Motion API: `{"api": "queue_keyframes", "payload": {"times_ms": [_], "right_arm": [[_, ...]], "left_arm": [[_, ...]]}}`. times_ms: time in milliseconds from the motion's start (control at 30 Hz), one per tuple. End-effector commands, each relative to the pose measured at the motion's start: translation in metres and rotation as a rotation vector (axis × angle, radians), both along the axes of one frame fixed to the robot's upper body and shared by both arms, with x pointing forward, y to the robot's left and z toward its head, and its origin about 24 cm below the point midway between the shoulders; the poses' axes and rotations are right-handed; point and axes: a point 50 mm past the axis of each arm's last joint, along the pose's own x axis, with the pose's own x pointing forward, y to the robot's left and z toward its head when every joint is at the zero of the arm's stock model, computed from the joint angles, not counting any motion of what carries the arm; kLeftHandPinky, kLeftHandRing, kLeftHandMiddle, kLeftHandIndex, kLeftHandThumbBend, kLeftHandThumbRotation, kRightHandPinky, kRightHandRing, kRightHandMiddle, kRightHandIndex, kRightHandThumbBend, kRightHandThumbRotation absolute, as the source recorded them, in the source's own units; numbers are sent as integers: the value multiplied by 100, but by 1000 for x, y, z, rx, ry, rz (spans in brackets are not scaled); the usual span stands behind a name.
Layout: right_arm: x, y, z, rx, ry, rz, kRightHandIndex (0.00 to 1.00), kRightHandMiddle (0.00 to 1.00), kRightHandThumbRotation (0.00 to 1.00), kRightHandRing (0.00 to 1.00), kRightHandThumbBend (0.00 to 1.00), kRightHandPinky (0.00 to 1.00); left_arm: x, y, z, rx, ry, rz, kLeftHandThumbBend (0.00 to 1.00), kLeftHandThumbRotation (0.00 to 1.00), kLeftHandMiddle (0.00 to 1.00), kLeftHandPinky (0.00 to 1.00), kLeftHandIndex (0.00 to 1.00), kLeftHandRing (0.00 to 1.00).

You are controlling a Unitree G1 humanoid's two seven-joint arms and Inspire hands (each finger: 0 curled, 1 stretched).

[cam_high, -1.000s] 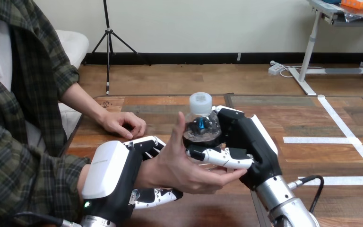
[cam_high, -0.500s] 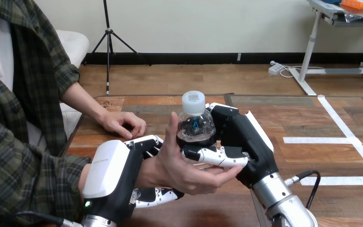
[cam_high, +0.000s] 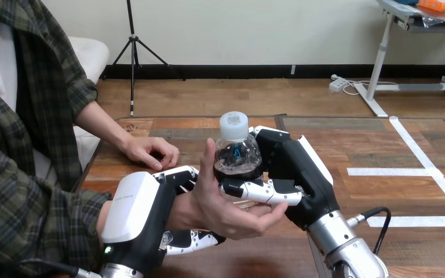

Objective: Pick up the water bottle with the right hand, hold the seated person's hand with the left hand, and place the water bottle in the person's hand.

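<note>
The right hand (cam_high: 301,174), black with glossy white shells, is clamped on the water bottle (cam_high: 237,153), a clear, rounded plastic bottle of dark liquid with a ribbed white cap (cam_high: 234,121), held upright. Its jointed fingers wrap the lower body. The bottle stands on the inner side of that hand, over the palm of the person's open hand (cam_high: 217,205), whose thumb rises just beside it. The left hand (cam_high: 136,211) curls round the person's wrist from behind. The person's other hand (cam_high: 148,152) rests loosely curled on the plank-grained wooden worktop (cam_high: 336,145). Since a second ago, bottle and right hand have edged toward the palm.
</note>
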Motion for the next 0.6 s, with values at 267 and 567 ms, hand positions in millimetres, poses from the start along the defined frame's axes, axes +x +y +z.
{"api": "queue_keyframes", "payload": {"times_ms": [267,567], "right_arm": [[6,9,22,19,-95,32,46,44,0,40,66,36],[6,9,22,17,-96,32,46,45,0,40,67,36]], "left_arm": [[9,-11,15,-20,-71,-29,84,0,49,35,51,44],[9,-10,15,-16,-76,-31,85,0,49,34,50,43]]}}
